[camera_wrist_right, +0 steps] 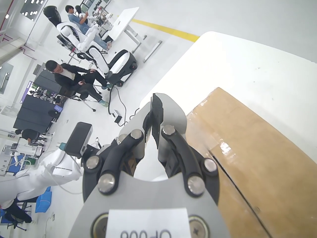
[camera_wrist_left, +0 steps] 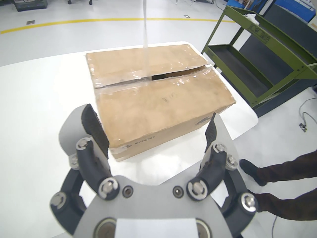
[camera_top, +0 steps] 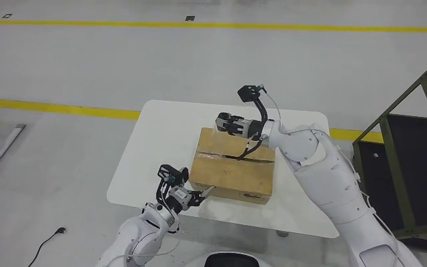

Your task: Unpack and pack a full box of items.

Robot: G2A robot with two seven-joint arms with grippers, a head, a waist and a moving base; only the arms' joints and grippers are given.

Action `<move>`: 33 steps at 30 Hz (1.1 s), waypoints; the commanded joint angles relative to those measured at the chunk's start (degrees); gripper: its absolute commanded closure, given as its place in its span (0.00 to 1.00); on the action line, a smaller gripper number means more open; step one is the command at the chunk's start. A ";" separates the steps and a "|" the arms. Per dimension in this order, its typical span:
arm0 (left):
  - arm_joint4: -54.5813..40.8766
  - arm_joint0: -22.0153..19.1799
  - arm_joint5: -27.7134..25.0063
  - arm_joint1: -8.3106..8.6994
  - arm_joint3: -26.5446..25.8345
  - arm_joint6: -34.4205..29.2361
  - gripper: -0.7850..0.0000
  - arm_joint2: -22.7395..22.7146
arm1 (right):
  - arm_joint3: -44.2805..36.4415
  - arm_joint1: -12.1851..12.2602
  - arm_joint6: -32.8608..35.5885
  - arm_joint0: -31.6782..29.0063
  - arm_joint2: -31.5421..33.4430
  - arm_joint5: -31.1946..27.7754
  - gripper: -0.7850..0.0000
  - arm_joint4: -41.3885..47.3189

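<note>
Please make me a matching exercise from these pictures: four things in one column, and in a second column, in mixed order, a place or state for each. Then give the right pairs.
Things
1. left gripper
2. right gripper
3. cardboard box
4. green cart

Places or states
A. stands beside the white table, not on it
B. fingers shut
C. lies on the table, its taped top seam partly split open
D. fingers open, close to a corner of the box

Right pairs: 1-D, 2-B, 3-C, 4-A
</note>
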 commanded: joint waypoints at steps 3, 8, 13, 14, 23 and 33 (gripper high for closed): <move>0.70 -0.92 0.32 -0.17 0.71 -0.27 0.00 0.91 | 0.39 -0.21 0.39 0.98 -0.27 0.54 1.00 0.41; 0.70 -0.92 0.32 -0.17 0.71 -0.27 0.00 0.91 | 1.37 -0.41 0.80 1.88 -0.57 0.50 1.00 0.70; 0.70 -0.92 0.32 -0.17 0.71 -0.27 0.00 0.91 | 2.22 -0.55 1.34 2.17 -0.86 0.25 1.00 1.13; 0.67 -0.93 0.42 -0.18 0.72 -0.15 0.00 0.90 | 2.40 -0.60 1.53 2.30 -1.00 0.21 1.00 1.20; -0.36 -7.03 5.36 -1.89 5.11 3.10 0.00 5.98 | 2.65 -0.85 3.47 3.28 -1.99 0.85 1.00 0.61; -1.34 -15.52 10.48 -4.30 12.61 3.31 0.00 11.55 | 2.50 -1.03 4.21 3.55 -2.53 1.77 1.00 0.08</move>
